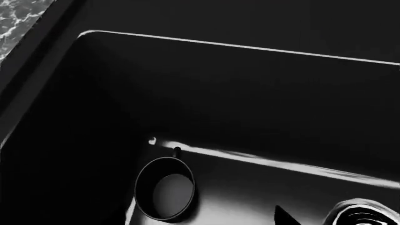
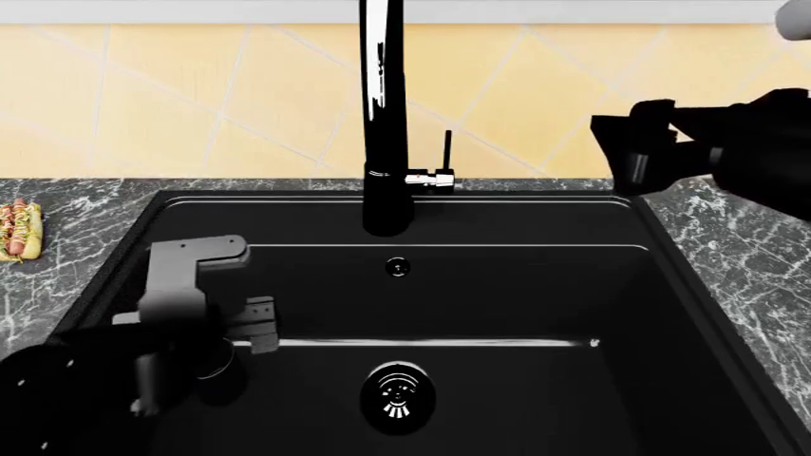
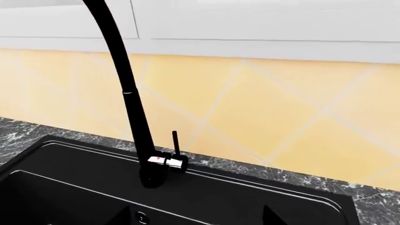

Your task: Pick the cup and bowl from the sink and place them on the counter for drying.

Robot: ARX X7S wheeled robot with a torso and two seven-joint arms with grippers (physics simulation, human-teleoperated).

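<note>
Firstly, the cup, small, black and glossy, is recorded upright on the floor of the sink, in the basin's left part near the side wall; its open mouth is seen in the left wrist view, while in the head view it is mostly hidden behind the left claw. That left claw is lowered into the basin directly above the cup, its grey fingers spread and apart from the cup's rim. Beside the cup, toward the middle of the basin floor, the round drain strainer is listed, with an overflow hole on the back wall above it. A tall glossy faucet is mounted at the back rim. The right claw is held raised over the sink's far right corner; whether it is spread or pressed together cannot be told. No bowl is seen. Around the basin, the veined tabletop is noted, with a hot dog at its left edge.
</note>
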